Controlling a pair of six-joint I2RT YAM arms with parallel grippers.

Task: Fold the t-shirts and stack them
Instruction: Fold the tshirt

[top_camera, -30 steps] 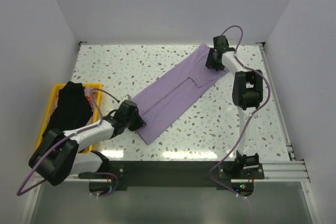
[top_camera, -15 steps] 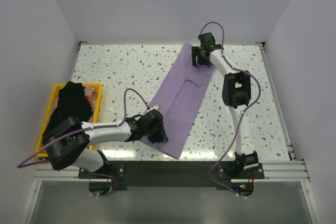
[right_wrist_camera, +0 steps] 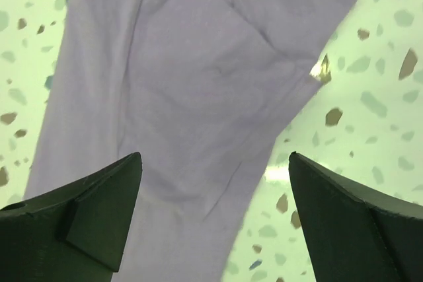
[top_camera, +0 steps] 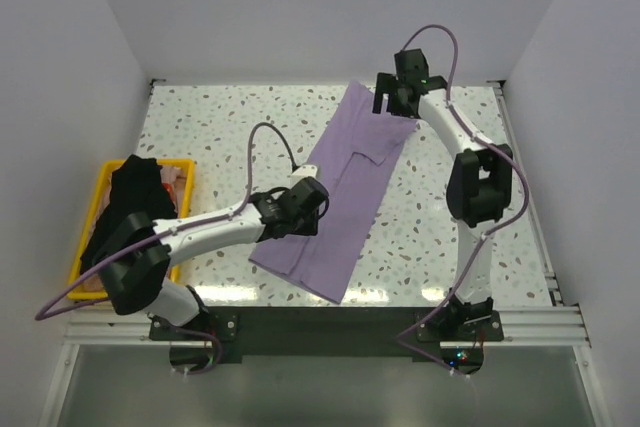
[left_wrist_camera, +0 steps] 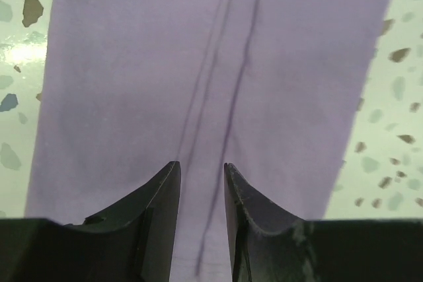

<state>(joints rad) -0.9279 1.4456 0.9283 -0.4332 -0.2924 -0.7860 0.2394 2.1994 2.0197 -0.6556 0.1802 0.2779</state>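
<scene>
Now, lavender t-shirt (top_camera: 345,192) lies folded lengthwise on desk (top_camera: 220,137); my left hand (left_wrist_camera: 198,166) narrowly parted over near half, my right hand (right_wrist_camera: 215,156) wide open over far end.

Bare counter (top_camera: 220,132) left of the lavender t-shirt (top_camera: 350,172) and right of it, passable either way. Blocked at the left edge by the yellow crate (top_camera: 183,164) heaped with the black t-shirt (top_camera: 130,207). Over the lavender cloth: left end effector (top_camera: 305,209) near, right end effector (top_camera: 396,107) far. Walled in on three sides.
</scene>
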